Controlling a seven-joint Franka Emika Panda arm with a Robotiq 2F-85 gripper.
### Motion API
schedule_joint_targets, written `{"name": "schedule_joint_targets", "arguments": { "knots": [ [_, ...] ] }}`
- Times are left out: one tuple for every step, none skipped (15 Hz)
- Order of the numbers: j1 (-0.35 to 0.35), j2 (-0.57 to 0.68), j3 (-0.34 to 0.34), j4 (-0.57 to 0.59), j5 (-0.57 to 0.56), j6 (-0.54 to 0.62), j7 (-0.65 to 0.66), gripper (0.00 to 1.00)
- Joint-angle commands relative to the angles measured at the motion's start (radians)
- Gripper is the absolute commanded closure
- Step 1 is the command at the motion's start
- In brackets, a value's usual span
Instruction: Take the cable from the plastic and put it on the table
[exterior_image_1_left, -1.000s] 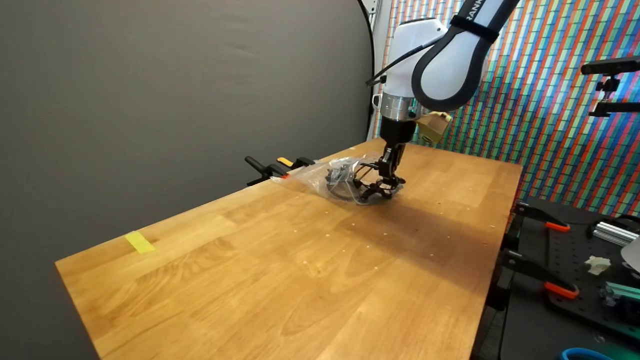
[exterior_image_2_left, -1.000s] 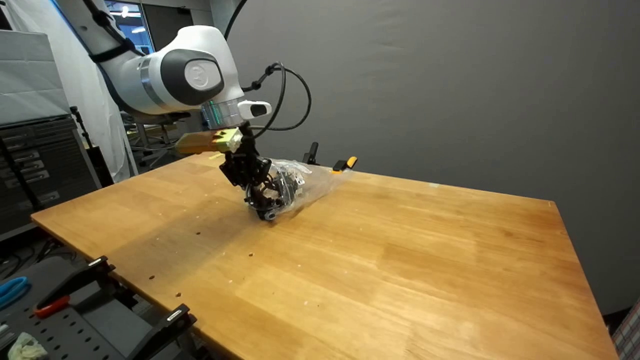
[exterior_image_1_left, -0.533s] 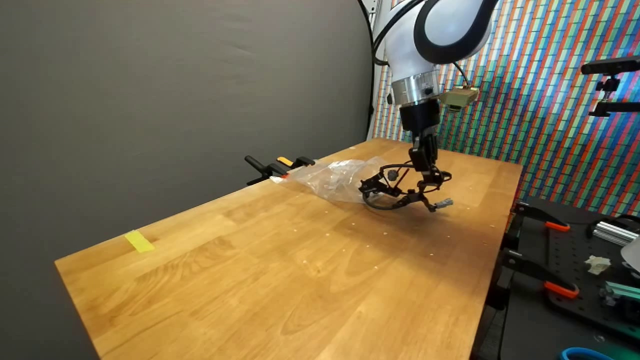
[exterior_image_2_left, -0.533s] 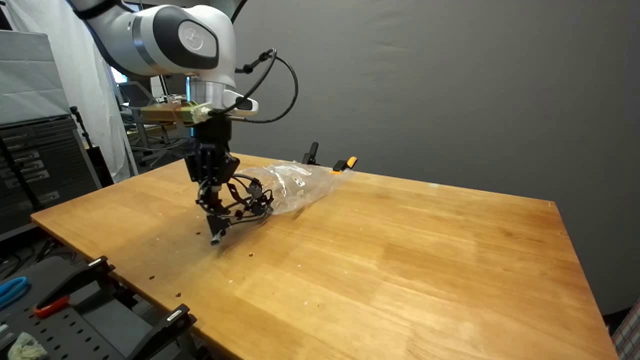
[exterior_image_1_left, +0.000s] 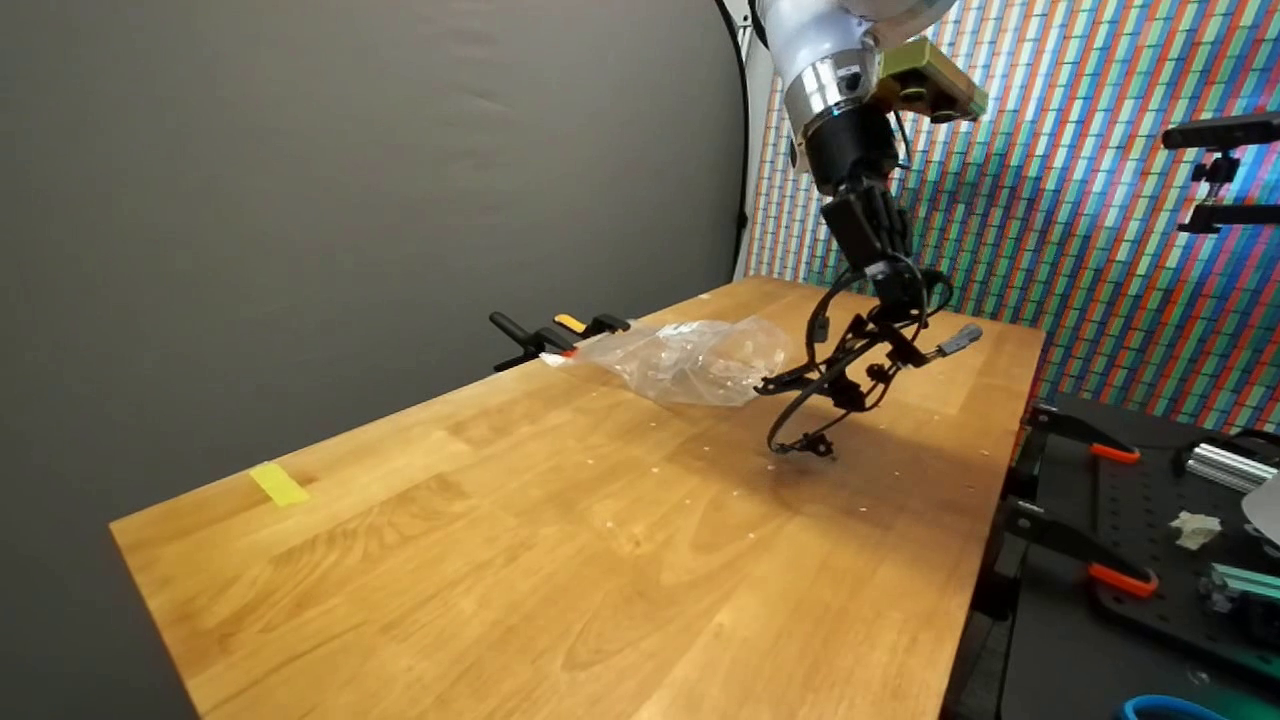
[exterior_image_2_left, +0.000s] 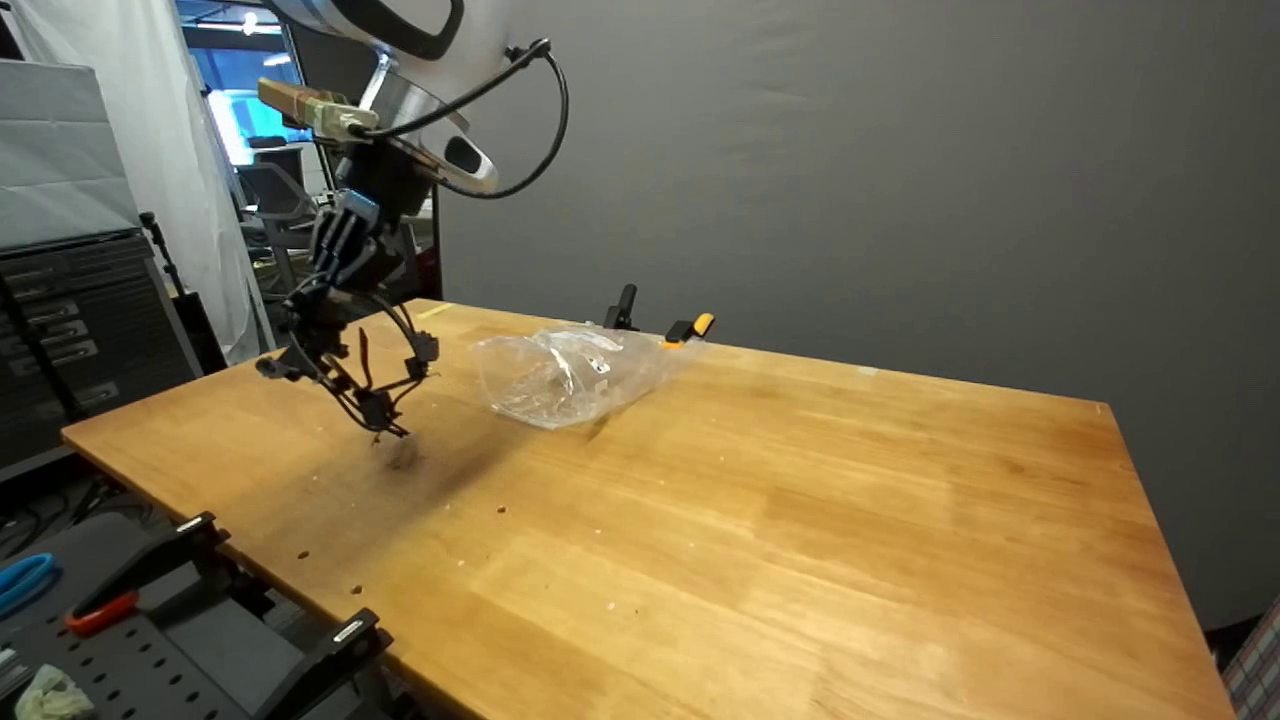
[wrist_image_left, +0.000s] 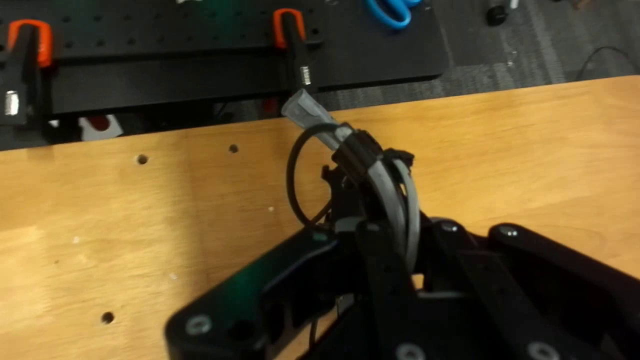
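The cable (exterior_image_1_left: 848, 392) is a black bundle with clips and a grey plug. It hangs from my gripper (exterior_image_1_left: 900, 300) over the wooden table (exterior_image_1_left: 500, 520) in both exterior views (exterior_image_2_left: 375, 408). Its lowest loop is just above the tabletop. My gripper (exterior_image_2_left: 322, 312) is shut on the bundle. In the wrist view, grey and black strands of the cable (wrist_image_left: 392, 200) run between the fingers (wrist_image_left: 385, 235), and the plug points toward the table edge. The clear plastic bag (exterior_image_1_left: 690, 365) lies crumpled on the table, apart from the cable in an exterior view (exterior_image_2_left: 560, 380).
Black and yellow clamps (exterior_image_2_left: 690, 328) grip the table edge behind the bag. Orange-tipped clamps (exterior_image_1_left: 1080, 550) hold the opposite edge beside a black side table with a perforated plate. Yellow tape (exterior_image_1_left: 280, 484) is stuck near a table edge.
A second ago the cable was inside the bag. My gripper has drawn it out, moved away from the bag and risen with it, tilting. The bag stays behind on the table.
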Motion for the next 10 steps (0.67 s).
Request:
{"name": "schedule_joint_targets", "arguments": {
  "knots": [
    [-0.031,0.02,0.038,0.067,0.18,-0.049,-0.034,0.98],
    [-0.028,0.036,0.046,0.075,0.228,-0.025,-0.032,0.98],
    [-0.026,0.049,0.054,0.081,0.279,-0.017,-0.045,0.98],
    [-0.022,0.061,0.065,0.082,0.328,0.006,-0.061,0.98],
    [-0.018,0.076,0.075,0.085,0.374,0.033,-0.078,0.98],
    [-0.014,0.095,0.087,0.082,0.427,0.078,-0.101,0.98],
    [-0.01,0.115,0.097,0.082,0.462,0.136,-0.126,0.98],
    [-0.002,0.13,0.106,0.076,0.469,0.232,-0.151,0.98],
    [0.006,0.151,0.112,0.074,0.446,0.319,-0.166,0.98],
    [0.011,0.168,0.116,0.064,0.418,0.402,-0.178,0.98]
  ]
}}
